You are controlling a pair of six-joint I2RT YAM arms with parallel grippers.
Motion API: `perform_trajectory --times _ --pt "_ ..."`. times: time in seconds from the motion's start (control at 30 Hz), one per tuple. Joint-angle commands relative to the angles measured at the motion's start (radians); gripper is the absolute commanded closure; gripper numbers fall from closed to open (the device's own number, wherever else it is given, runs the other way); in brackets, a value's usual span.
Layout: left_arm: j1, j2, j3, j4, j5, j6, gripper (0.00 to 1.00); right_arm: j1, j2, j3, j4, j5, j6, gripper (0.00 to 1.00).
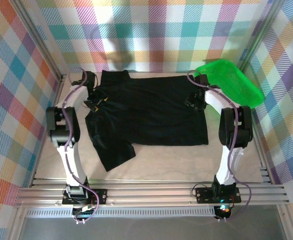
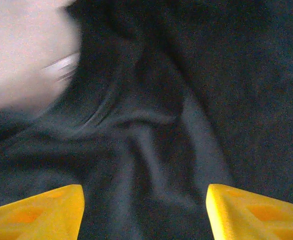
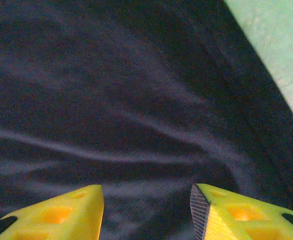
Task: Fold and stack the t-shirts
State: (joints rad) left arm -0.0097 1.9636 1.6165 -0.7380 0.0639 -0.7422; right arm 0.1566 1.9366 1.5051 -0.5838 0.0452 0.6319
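Here at the near edge we see both arms bolted to the aluminium rails (image 1: 151,194). The left arm (image 1: 61,127) rises from its base, bends its elbow out toward the left wall and reaches inward over the far left of the table (image 1: 166,160). The right arm (image 1: 235,127) mirrors it, elbow out to the right and wrist turned inward.

Between them a black t-shirt (image 1: 151,110) lies spread flat across the middle of the table. One sleeve points to the near left and the other toward the far wall. We find a band of bare tabletop in front of the shirt's near edge, and narrower strips at either side beneath the arms.

The left gripper (image 1: 93,101) sits low over the shirt's left end, between the sleeves. Its yellow fingers (image 2: 46,215) stand well apart above rumpled cloth, with nothing pinched. The right gripper (image 1: 193,101) hangs over the shirt's right edge. Its fingers (image 3: 231,215) are likewise parted and released, with smooth black cloth beneath them.

Farther right, a bright green mesh basket (image 1: 234,82) sits at the far right corner, just beside the right gripper.
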Motion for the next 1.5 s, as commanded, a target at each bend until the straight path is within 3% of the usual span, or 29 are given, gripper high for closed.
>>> perform_trajectory --times 0.0,0.23,0.37,0.5,0.63,0.83,0.97,1.13,1.23,1.47 --pt "0.004 -0.260 -0.229 -0.054 -0.050 -0.044 0.36 0.015 -0.167 -0.085 -0.040 0.015 0.053 0.49" --pt "-0.027 -0.620 -0.726 -0.104 0.066 -0.087 0.45 0.017 -0.487 -0.461 -0.059 0.036 0.212 0.54" --pt "-0.029 -0.772 -0.908 -0.100 0.108 -0.080 0.54 0.015 -0.619 -0.611 -0.102 0.057 0.221 0.55" --pt "-0.029 -0.804 -0.996 -0.036 0.167 -0.089 0.55 -0.013 -0.681 -0.710 -0.124 0.047 0.198 0.55" --pt "-0.026 -0.828 -0.947 -0.050 0.091 -0.074 0.54 -0.047 -0.714 -0.767 -0.116 0.033 0.171 0.56" --pt "-0.030 -0.788 -0.933 -0.030 0.138 -0.092 0.59 -0.072 -0.702 -0.800 -0.111 0.008 0.154 0.59" --pt "-0.031 -0.827 -0.975 -0.090 0.080 -0.087 0.59 -0.086 -0.687 -0.810 -0.094 -0.005 0.149 0.59" --pt "-0.025 -0.832 -0.966 -0.045 0.077 -0.089 0.59 -0.096 -0.654 -0.809 -0.080 -0.015 0.134 0.60" --pt "0.022 -0.823 -0.916 -0.016 0.029 -0.068 0.57 -0.113 -0.640 -0.802 -0.071 -0.027 0.122 0.60" --pt "0.186 -0.651 -0.829 0.099 0.068 -0.033 0.52 -0.149 -0.586 -0.772 -0.055 -0.045 0.084 0.60"
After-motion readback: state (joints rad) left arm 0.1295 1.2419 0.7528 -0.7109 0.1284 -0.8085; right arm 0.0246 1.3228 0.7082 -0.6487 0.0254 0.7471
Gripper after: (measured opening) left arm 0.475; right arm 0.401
